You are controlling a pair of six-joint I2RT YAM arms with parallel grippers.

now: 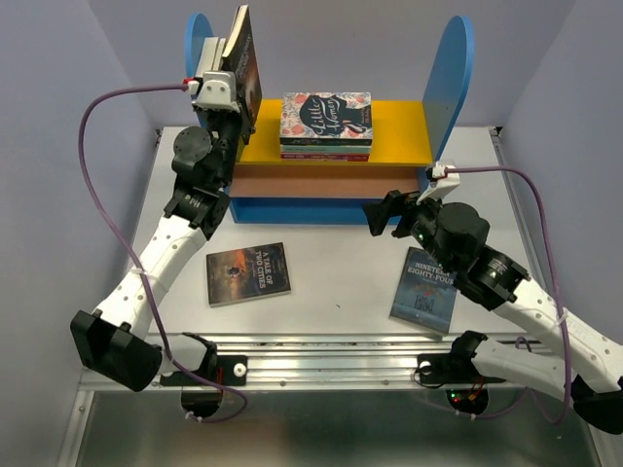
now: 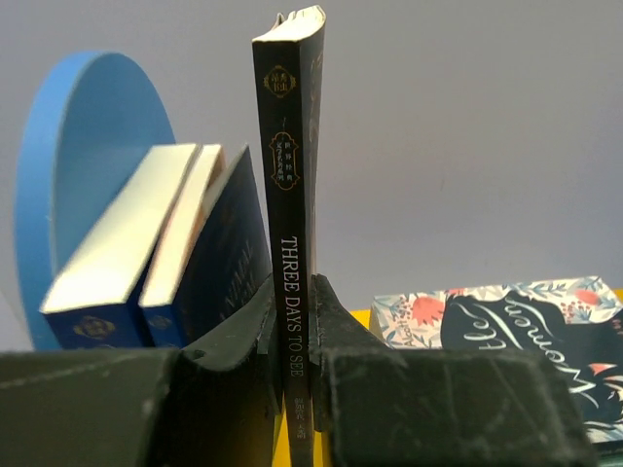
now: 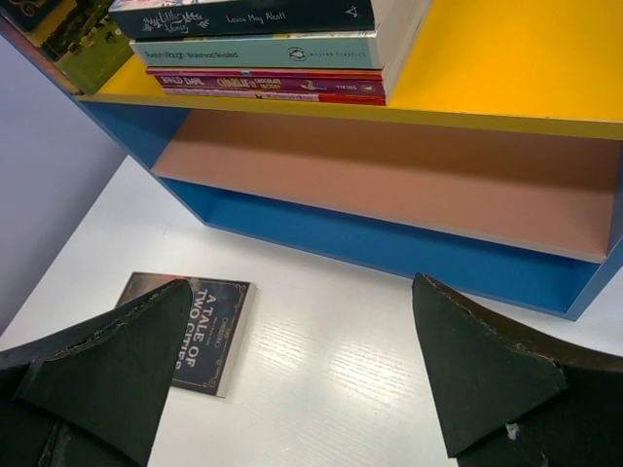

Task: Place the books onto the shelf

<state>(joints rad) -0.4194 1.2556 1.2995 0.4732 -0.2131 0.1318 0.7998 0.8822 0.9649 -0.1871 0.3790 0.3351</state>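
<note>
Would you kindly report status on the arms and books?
Left gripper shut on Three Days to See, upright over yellow board. Right gripper open, empty. Little Women stack occupies board's middle.

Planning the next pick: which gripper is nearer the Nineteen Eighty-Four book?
Right. The right gripper hovers open just past the Nineteen Eighty-Four book, toward the shelf; the left gripper is up at its left end, gripping Three Days to See.
</note>
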